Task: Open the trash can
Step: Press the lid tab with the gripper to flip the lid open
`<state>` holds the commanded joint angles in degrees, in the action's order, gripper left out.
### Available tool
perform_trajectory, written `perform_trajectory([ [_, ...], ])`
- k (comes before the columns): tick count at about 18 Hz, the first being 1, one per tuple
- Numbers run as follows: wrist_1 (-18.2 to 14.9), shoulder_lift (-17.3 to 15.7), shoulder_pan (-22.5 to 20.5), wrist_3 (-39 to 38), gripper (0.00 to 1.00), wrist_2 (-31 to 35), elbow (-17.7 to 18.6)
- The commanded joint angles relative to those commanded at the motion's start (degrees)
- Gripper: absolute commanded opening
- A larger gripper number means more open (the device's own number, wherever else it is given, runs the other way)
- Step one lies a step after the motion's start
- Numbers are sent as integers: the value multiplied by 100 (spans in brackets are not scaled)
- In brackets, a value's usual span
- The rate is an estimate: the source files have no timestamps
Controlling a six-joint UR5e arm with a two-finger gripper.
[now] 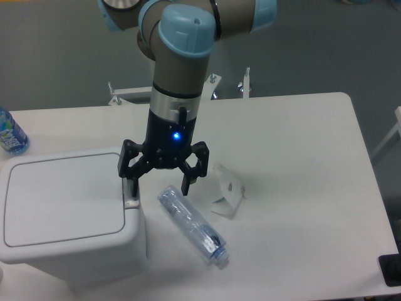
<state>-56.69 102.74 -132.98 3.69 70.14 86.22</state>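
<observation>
The white trash can (69, 216) stands at the table's front left with its flat lid (62, 197) down. A small grey button tab (131, 202) sits at the lid's right edge. My gripper (159, 188) hangs open just right of the can. Its left finger (130, 186) points down at the tab, touching it or just above it; I cannot tell which. The right finger (186, 182) hovers over the table beside the crushed clear bottle (193, 226). Nothing is held between the fingers.
A crumpled white wrapper (227, 197) lies right of the bottle. A blue-labelled water bottle (10, 133) stands at the table's left edge. A metal frame (182, 91) sits behind the table's far edge, and a dark object (390, 269) at the bottom right corner.
</observation>
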Motion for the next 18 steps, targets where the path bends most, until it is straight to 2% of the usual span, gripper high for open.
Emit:
perform_trajectory([
  [8,18,18,0,0,100,0,-44],
  [12,35,26,-9,9,100,0,-447],
  [14,35,61,-52,340,100,35,-728],
  [16,9,62,-123,894,100,498,-878],
  [18,17,44,-219,1185,100,1332,-896],
])
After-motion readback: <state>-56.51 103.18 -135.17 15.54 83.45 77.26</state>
